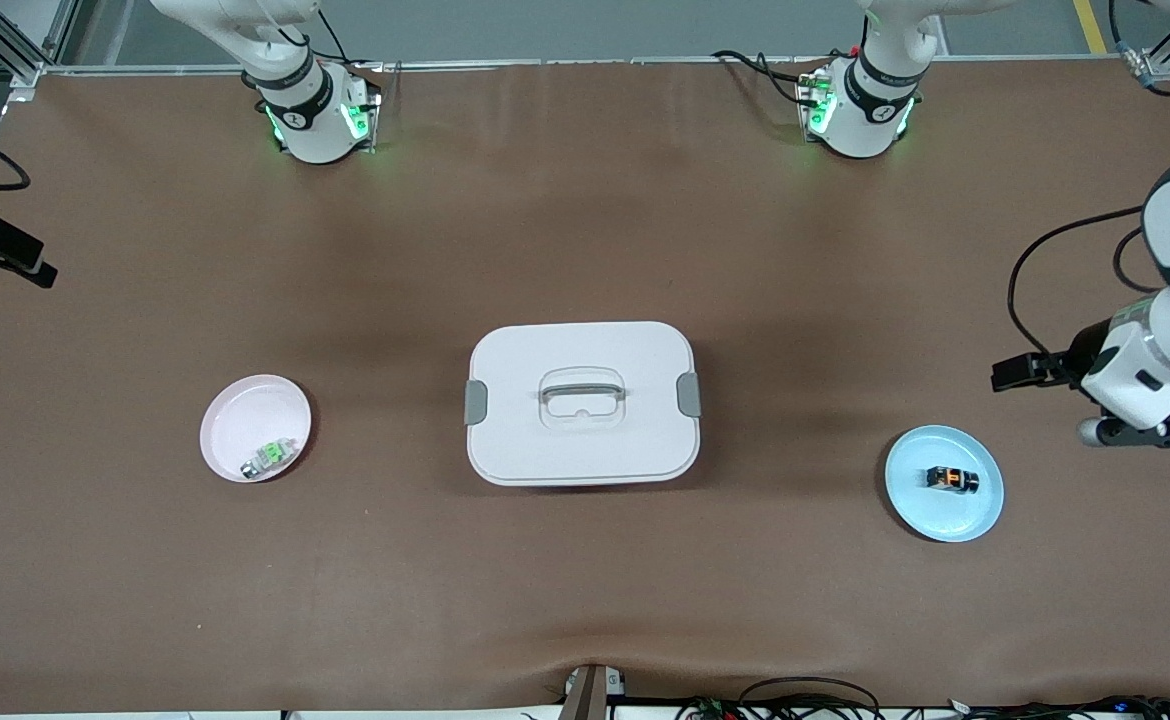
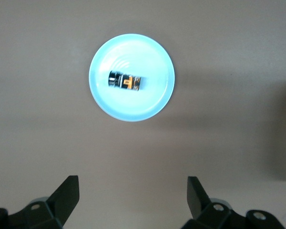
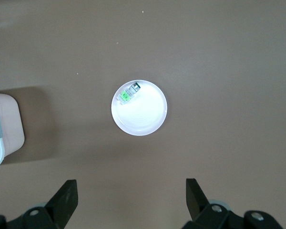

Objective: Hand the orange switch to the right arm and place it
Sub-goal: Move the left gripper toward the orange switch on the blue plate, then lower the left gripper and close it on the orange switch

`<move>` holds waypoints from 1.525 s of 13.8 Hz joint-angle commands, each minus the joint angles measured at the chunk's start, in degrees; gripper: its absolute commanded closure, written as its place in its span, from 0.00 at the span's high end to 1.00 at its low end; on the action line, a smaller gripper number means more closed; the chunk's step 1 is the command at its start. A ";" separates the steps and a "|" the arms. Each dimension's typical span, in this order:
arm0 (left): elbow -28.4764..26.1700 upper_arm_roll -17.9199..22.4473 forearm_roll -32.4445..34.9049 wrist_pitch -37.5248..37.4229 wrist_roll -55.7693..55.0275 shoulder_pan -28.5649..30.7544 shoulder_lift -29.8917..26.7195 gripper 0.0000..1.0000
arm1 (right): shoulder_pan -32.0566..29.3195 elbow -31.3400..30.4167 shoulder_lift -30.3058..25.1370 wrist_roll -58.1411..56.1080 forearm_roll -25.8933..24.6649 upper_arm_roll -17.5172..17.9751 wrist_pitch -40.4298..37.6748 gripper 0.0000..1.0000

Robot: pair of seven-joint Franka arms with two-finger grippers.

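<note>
The orange switch [image 1: 950, 479] lies on its side in the middle of a blue plate [image 1: 975, 514], toward the left arm's end of the table. The left gripper [image 2: 132, 195] hangs in the air over the bare table near that plate, its fingers spread wide with nothing in them. The right gripper [image 3: 131, 198] is up high too, fingers wide and holding nothing, above a pink plate [image 3: 150, 121] with a small green-and-clear part [image 3: 128, 94] on it. A white box [image 1: 582, 402] with a handle sits between the two plates.
</note>
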 commanded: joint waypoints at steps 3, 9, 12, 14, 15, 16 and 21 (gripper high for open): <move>1.01 -0.09 -0.83 4.56 6.88 1.43 5.23 1.00 | -0.68 -0.86 -1.18 -0.42 0.34 0.38 0.34 1.00; 1.10 0.00 0.93 10.71 8.29 1.60 11.38 1.00 | -0.76 -0.86 -1.18 -0.42 0.34 0.38 0.34 1.00; 1.10 0.00 0.93 13.97 8.56 2.31 13.40 1.00 | -0.76 -0.86 -1.18 -0.42 0.34 0.38 0.43 1.00; 1.28 0.00 1.37 15.64 9.87 2.48 14.55 1.00 | -0.76 -0.86 -1.18 -0.42 0.34 0.38 0.43 1.00; 2.23 0.00 1.55 16.69 11.01 2.48 15.94 1.00 | -0.76 -0.86 -1.18 -0.42 0.34 0.38 0.43 1.00; 3.55 0.00 1.72 16.88 12.67 2.40 17.52 1.00 | -0.85 -0.86 -1.18 -0.42 0.34 0.38 0.43 1.00; 5.06 0.08 2.78 19.24 14.62 2.22 21.22 1.00 | -1.03 -0.86 -1.09 -0.42 0.34 0.30 0.34 1.00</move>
